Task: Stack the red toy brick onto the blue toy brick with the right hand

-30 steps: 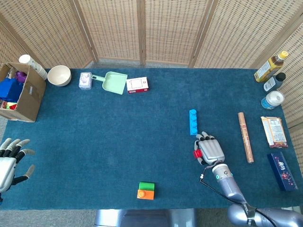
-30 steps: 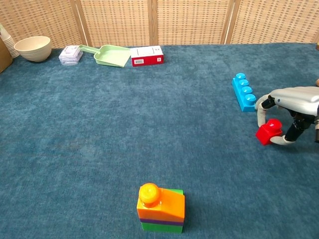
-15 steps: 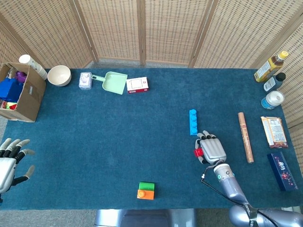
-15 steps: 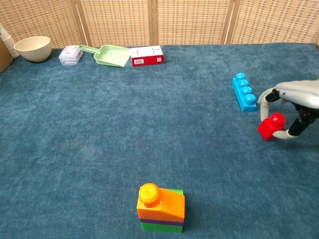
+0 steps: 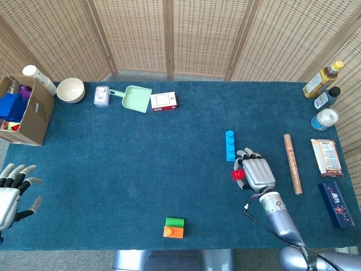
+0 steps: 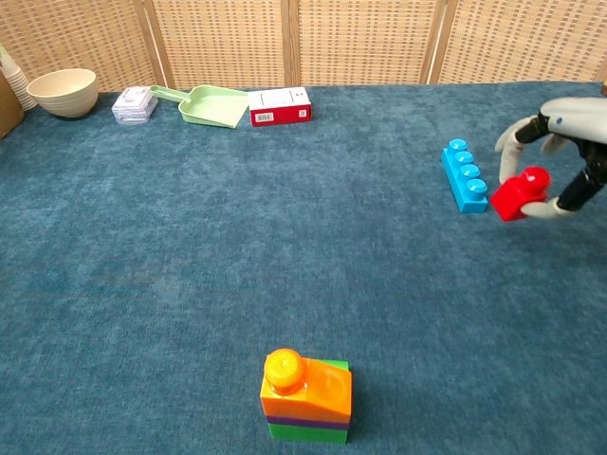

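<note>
right hand [image 6: 560,156] — pinching red brick [image 6: 520,193], lifted off the table | blue brick [image 6: 464,174] lies just left of it, right half of table, long axis running near-to-far | left hand [image 5: 12,192] open, empty — far left edge

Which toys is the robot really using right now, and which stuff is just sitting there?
For the job:
small red toy brick, held by the right robot hand
long blue toy brick with studs

Just lying about:
orange, purple and green brick stack
cream bowl
pale green plastic scoop
red and white box
brown cardboard box
left robot hand, open and idle
</note>
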You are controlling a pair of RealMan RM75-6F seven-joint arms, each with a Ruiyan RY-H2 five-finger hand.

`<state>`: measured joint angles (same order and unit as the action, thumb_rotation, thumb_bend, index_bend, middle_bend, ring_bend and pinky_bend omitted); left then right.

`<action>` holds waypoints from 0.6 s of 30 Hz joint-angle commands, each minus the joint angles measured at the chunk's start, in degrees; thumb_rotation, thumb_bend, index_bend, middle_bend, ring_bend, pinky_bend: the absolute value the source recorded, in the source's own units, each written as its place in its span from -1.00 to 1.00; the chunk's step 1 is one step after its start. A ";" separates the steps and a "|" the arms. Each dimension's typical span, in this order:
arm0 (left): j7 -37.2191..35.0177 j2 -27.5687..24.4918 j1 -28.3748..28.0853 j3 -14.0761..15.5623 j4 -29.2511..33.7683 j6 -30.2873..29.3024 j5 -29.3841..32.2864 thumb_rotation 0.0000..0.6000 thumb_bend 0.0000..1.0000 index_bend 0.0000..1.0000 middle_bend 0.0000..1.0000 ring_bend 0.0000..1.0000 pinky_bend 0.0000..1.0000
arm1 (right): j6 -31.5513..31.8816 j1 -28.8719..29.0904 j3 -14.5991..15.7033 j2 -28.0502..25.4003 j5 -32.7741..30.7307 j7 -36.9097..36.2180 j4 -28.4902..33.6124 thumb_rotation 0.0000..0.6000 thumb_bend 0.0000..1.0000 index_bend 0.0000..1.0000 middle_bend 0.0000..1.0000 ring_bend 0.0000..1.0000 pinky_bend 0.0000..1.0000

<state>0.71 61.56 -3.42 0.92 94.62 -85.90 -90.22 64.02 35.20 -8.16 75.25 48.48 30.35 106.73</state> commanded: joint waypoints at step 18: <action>-1.35 -0.05 -0.25 0.17 -1.11 0.20 -0.49 0.91 -0.17 -0.26 -0.64 -0.72 -1.00 | 0.41 7.14 -5.31 6.82 -12.62 3.61 -4.68 1.00 -0.40 0.06 -0.63 -0.79 -0.58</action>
<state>-0.53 61.54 -3.69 1.08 93.59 -85.65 -90.69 64.36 41.80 -13.30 81.35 36.48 33.52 102.72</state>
